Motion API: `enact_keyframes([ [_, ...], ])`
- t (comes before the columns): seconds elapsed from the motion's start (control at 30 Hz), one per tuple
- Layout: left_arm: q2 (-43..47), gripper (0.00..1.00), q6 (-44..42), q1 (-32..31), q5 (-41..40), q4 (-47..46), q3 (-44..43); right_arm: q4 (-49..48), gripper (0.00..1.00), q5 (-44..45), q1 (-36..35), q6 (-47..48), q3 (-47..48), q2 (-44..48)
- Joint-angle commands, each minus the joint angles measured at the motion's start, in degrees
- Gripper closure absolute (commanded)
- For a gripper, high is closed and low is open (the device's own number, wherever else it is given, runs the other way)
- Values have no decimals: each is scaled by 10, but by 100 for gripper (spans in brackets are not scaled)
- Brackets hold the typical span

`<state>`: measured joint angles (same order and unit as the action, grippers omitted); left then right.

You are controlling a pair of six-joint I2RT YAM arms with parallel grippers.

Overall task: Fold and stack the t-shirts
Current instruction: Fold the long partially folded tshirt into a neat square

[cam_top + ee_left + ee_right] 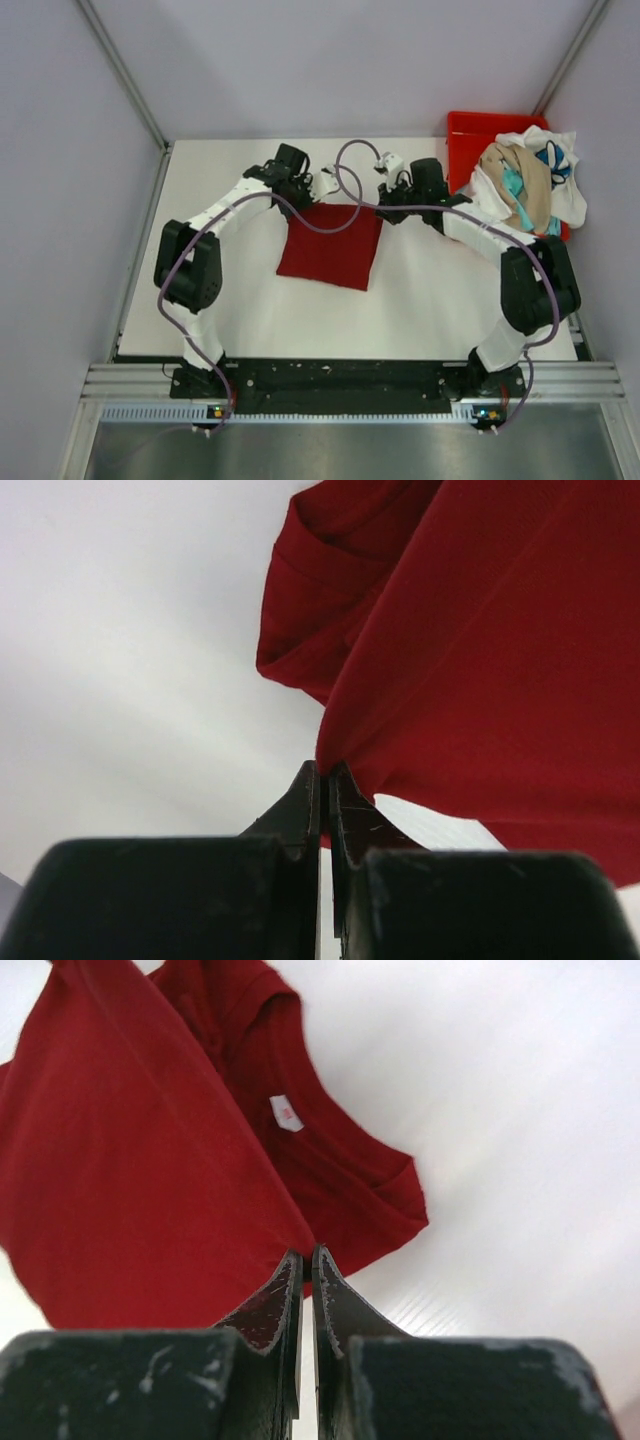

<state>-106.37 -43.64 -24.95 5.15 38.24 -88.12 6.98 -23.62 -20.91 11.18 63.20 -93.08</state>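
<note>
1. The first risk I see is a slip. The left jaws are shut tight on a thin pinch of the plain dark red t-shirt of soft fabric. The right jaws are shut in the same way on another edge of it. Each pair holds only a little cloth, at the very tips. If one arm pulls harder than the other, I judge that a pinch can come out and the fold will fall open.
2. The second risk is a crooked fold. The two pinches sit near the far corners of the shirt. If the arms do not travel in parallel, the cloth between them can sag or bunch.
3. The third risk is the thin purple-grey cable, which loops over the far part of the shirt and may drag on it.
4. The dark red t-shirt lies in the middle of the white bench, between the two arms. It looks nearly square and slightly turned, with its far edge drawn up to the jaws. In the right wrist view I see the collar with a small white label, and a sleeve tucked below.
5. The other t-shirts, white, beige and teal, are a loose heap on the bright red plastic bin at the far right, well apart. I see no stack yet.
</note>
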Motion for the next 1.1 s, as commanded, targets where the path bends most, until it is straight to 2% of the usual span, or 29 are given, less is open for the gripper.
enact_keyframes([
  [0.0,-38,100,0,9,-30,-44,-57,-25,100,34,20,-33,58,-47],
  [0.1,-66,99,10,9,-46,-88,-70,-30,100,55,22,-65,74,-81],
  [0.17,-82,91,21,10,-46,-114,-73,-34,100,79,23,-83,76,-100],
  [0.27,-103,72,44,9,-72,-142,-84,-40,100,130,23,-106,83,-126],
  [0.33,-129,71,68,10,-147,-190,-94,-57,83,154,29,-130,102,-143],
  [0.37,-157,68,80,11,-196,-217,-119,-64,78,174,31,-151,119,-153],
  [0.4,-194,64,87,17,-244,-207,-158,-59,78,189,36,-167,142,-160],
  [0.47,-263,63,125,36,-274,-120,-298,-39,76,204,52,-214,178,-171],
  [0.53,-306,65,177,59,-228,-10,-410,-1,67,195,68,-258,199,-168],
  [0.57,-303,65,192,67,-205,28,-428,25,66,184,72,-264,199,-160],
  [0.6,-280,65,199,71,-158,41,-410,42,62,174,70,-262,192,-141],
  [0.63,-246,64,200,72,-135,26,-354,50,59,166,68,-268,171,-121],
  [0.7,-159,57,208,73,-89,-52,-195,44,54,149,57,-296,121,-87],
  [0.77,-86,52,228,72,-36,-111,-105,30,48,123,51,-326,84,-69],
  [0.9,-23,48,282,75,24,-113,-52,2,33,68,50,-391,49,-83],
  [1.07,1,44,360,84,70,-112,-9,15,32,28,50,-421,87,-158],
])
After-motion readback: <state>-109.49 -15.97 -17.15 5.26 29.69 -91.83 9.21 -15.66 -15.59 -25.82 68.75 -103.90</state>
